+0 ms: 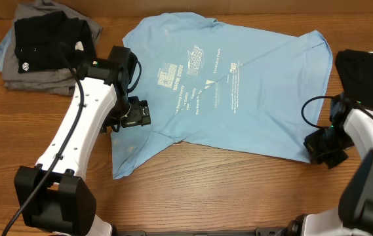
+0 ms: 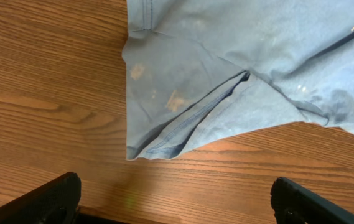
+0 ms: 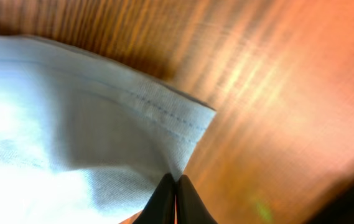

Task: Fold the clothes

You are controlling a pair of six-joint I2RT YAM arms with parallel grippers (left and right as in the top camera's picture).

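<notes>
The clothes, a light blue T-shirt with white lettering, lie spread out flat across the middle of the wooden table. My left gripper hovers over its near left sleeve. In the left wrist view that sleeve lies flat just beyond my left gripper, which stands wide open with nothing between its fingers. My right gripper is at the shirt's near right corner. The right wrist view shows my right gripper shut on the stitched hem corner of the shirt.
A pile of grey garments with a small black shirt on top sits at the back left. A black cloth lies at the right edge. Bare wood runs along the front.
</notes>
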